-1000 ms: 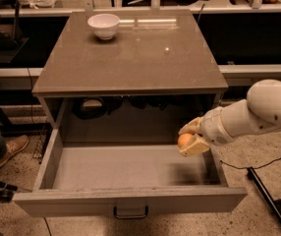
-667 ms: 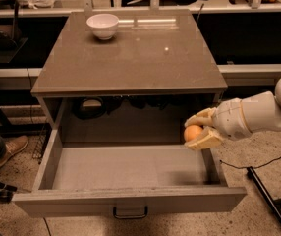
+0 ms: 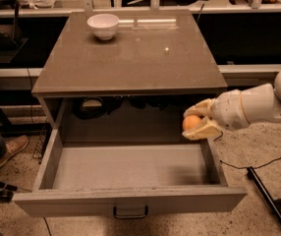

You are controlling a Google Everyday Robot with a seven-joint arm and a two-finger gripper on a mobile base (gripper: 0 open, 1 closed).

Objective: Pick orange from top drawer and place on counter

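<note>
The gripper [image 3: 190, 124] reaches in from the right on its white arm [image 3: 258, 107], above the back right corner of the top drawer [image 3: 126, 167]. Its two pale fingers [image 3: 203, 131] are closed around the orange [image 3: 192, 122], one above the fruit and one below. The orange hangs clear of the drawer floor, just under the front edge of the counter [image 3: 130, 58]. The drawer stands pulled out, its dark handle [image 3: 129, 213] facing the camera. A white bowl [image 3: 103, 25] sits at the counter's far left.
</note>
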